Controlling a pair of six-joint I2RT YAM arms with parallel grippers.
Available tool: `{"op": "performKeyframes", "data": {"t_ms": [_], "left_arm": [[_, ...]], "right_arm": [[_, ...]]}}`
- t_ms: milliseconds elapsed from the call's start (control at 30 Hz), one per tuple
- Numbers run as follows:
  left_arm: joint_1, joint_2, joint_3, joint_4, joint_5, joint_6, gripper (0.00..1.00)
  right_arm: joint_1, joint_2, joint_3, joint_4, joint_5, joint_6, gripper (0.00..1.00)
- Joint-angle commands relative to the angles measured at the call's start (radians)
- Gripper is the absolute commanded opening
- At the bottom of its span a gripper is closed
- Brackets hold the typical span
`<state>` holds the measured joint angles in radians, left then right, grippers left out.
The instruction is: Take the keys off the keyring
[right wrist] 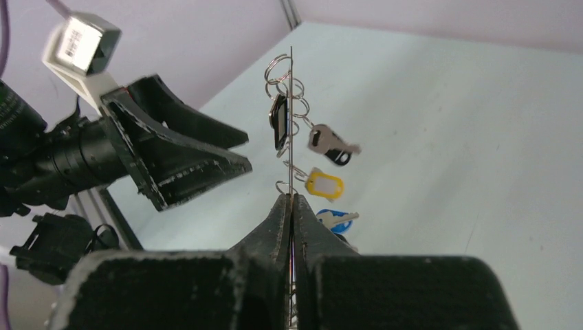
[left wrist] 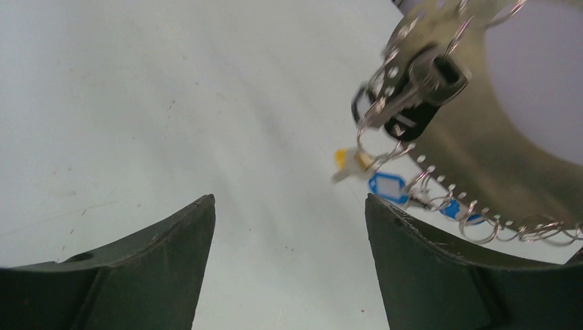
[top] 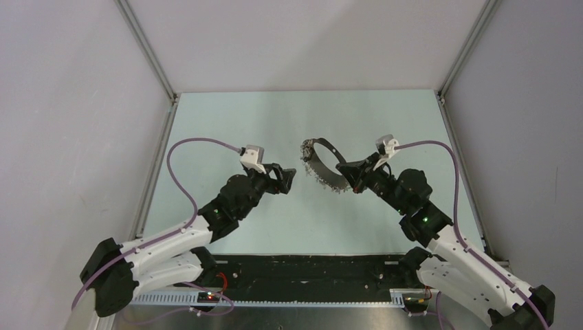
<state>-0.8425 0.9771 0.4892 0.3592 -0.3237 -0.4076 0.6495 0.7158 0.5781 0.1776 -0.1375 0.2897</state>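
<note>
No legible text, label on wrist camera housing (right wrist: 81, 42) too blurred to read, yellow key tag (right wrist: 324, 184) blank, blue key tag (left wrist: 387, 187) blank

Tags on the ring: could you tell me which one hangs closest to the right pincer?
The blue tag, just beside the right pincer gripping the ring; the yellow tag hangs above it, the black tag higher.

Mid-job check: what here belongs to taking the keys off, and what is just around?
Job: keyring, keys, yellow tag, blue tag, right jaws shut on the keyring, left jaws open.
Not the job: table, frame rail, purple cable.
</note>
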Motion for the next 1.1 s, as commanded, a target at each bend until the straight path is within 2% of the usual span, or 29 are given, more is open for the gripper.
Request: {"op": "performKeyframes", "data": {"t_ms": [0,167,433,500,567,633,700,733,767,800,900,1067], "left_arm": [[-0.003,-0.039,0.015,0.081,0.033,0.051,0.84],[-0.003,-0.03,0.01,0.105,0.073,0.057,0.84],[-0.003,-0.025,-0.034,0.198,0.075,0.084,0.83],[-0.004,-0.03,-0.043,0.204,0.053,0.086,0.8],[-0.004,-0.034,-0.047,0.209,0.044,0.098,0.75],[-0.003,-0.035,-0.051,0.214,0.049,0.114,0.74],[-0.003,-0.029,-0.053,0.218,0.06,0.126,0.76],[-0.003,-0.025,-0.053,0.222,0.082,0.135,0.81],[-0.003,-0.023,-0.052,0.231,0.102,0.163,0.95],[-0.003,-0.02,-0.05,0.235,0.149,0.179,0.97],[-0.004,-0.022,-0.051,0.242,0.202,0.231,1.0],[-0.003,-0.072,-0.093,0.284,0.147,0.255,0.99]], "right_arm": [[-0.031,-0.021,0.082,-0.102,-0.044,0.044,0.0],[-0.039,-0.045,0.085,-0.124,-0.063,-0.024,0.0],[0.0,-0.001,0.092,-0.039,-0.052,-0.318,0.0],[0.043,0.013,0.102,-0.019,-0.032,-0.456,0.0],[0.103,0.024,0.106,-0.013,-0.02,-0.75,0.0],[0.169,0.039,0.109,-0.008,0.001,-0.969,0.0],[0.222,0.054,0.12,0.014,0.052,-1.104,0.0],[0.247,0.058,0.136,0.017,0.075,-1.136,0.0],[0.256,0.067,0.146,0.018,0.089,-1.183,0.0],[0.271,0.07,0.164,0.019,0.096,-1.203,0.0],[0.295,0.096,0.202,0.016,0.126,-1.279,0.0],[0.32,0.129,0.251,-0.007,0.17,-1.341,0.0]]}}
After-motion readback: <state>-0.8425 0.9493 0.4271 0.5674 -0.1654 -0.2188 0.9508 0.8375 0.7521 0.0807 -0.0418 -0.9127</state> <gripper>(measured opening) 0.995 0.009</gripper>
